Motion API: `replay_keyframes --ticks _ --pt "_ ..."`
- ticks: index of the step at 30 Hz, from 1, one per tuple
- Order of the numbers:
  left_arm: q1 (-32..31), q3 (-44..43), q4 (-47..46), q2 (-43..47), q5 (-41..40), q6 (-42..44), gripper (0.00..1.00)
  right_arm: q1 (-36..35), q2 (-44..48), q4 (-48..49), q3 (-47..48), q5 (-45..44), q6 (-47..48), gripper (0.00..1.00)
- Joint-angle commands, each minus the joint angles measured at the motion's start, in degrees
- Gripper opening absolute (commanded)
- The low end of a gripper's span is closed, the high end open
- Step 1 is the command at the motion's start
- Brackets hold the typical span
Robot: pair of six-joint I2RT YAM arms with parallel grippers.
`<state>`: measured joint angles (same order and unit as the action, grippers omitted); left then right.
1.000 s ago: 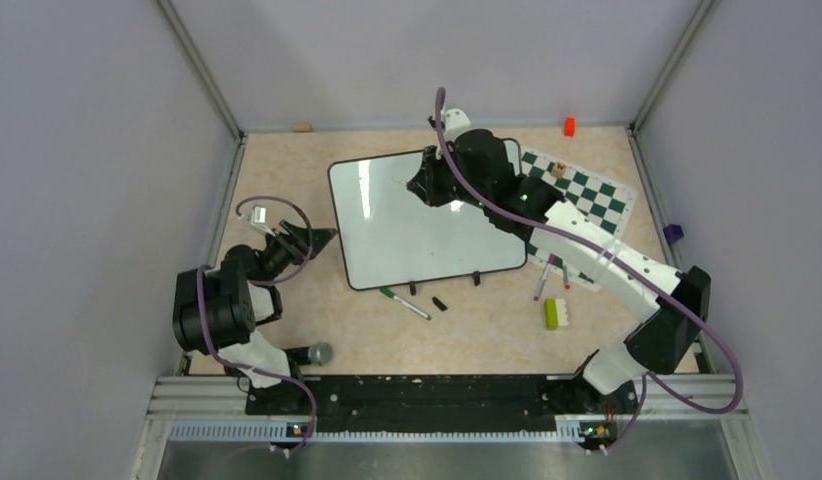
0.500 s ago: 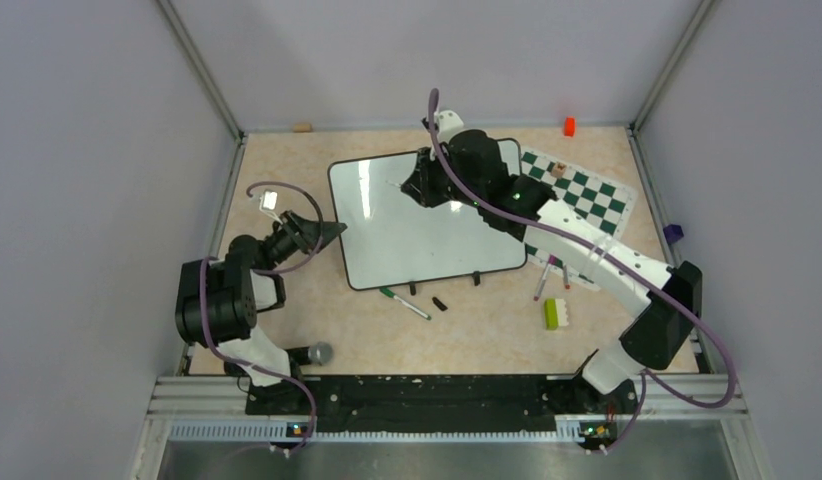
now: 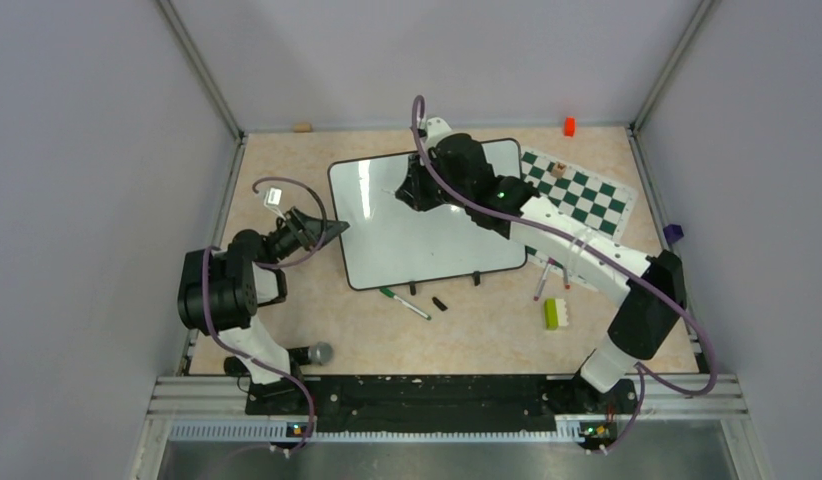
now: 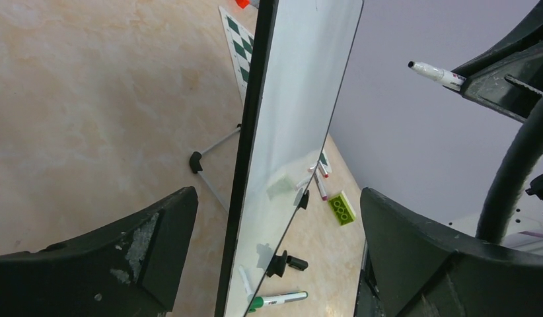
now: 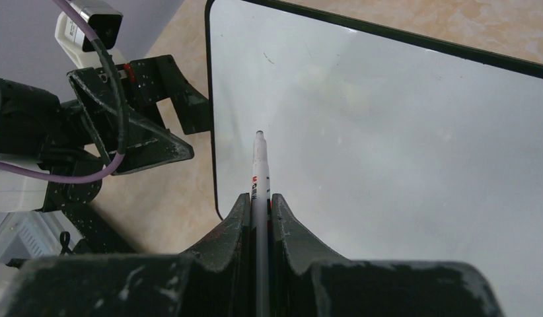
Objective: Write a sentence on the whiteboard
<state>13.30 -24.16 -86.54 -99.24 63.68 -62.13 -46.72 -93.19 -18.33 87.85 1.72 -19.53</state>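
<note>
The whiteboard (image 3: 427, 245) stands propped at the table's middle, its face almost blank. No sentence shows; only a tiny dark stroke (image 5: 269, 59) sits near its top left. My right gripper (image 3: 405, 190) is shut on a white marker (image 5: 259, 168), its tip just over the board's upper left part (image 5: 401, 132). My left gripper (image 3: 334, 230) is open at the board's left edge. In the left wrist view the black rim (image 4: 250, 132) runs between the spread jaws of this gripper (image 4: 277, 198). The marker (image 4: 435, 73) also shows there at upper right.
A green-capped marker (image 3: 405, 304) and a black cap (image 3: 440, 302) lie in front of the board. A green brick (image 3: 552, 313) and pink markers (image 3: 542, 280) lie right of it. The chess mat (image 3: 582, 195), an orange block (image 3: 569, 126) and a microphone (image 3: 315, 353) are around.
My left gripper has moved up and right until its jaws straddle the board's left edge. My right gripper has carried the marker leftward over the board.
</note>
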Motion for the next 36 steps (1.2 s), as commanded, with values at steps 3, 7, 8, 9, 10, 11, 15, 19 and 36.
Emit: replay_keyframes --ticks 3,7,8,9,10,11,15,19,36 --pt "-0.91 -2.71 -6.18 -1.48 2.34 -0.64 0.98 -0.4 -1.45 3.41 3.74 1.15 0.91 0.0" --pt "-1.12 -2.16 -6.18 -1.94 1.8 1.94 0.89 -0.4 -2.09 3.36 4.7 1.35 1.48 0.0" --pt "-1.23 -1.79 -6.17 -1.81 1.84 3.74 0.86 -0.43 -2.28 3.44 5.12 1.36 1.71 0.0" --pt "-1.32 -1.5 -6.18 -1.4 1.76 4.91 0.86 -0.41 -2.48 3.4 5.51 1.37 1.83 0.0" --pt "-1.45 -1.02 -6.18 -0.99 1.4 6.01 0.84 -0.39 -2.77 3.43 5.87 1.41 1.95 0.0" --pt "-1.63 -0.64 -6.18 -0.45 1.1 7.27 0.83 -0.43 -3.1 3.39 6.31 1.41 2.06 0.0" --pt "-2.2 -0.01 -6.18 0.53 2.4 11.63 0.85 -0.45 -3.98 3.76 6.74 2.64 1.63 0.0" --pt "-2.64 -0.45 -6.11 -0.96 2.52 10.55 0.84 -0.41 -4.16 3.75 6.09 3.05 1.3 0.0" --pt "-5.05 -2.65 -6.18 -6.7 2.25 7.81 0.4 -0.43 -3.49 3.48 3.88 3.12 1.18 0.0"
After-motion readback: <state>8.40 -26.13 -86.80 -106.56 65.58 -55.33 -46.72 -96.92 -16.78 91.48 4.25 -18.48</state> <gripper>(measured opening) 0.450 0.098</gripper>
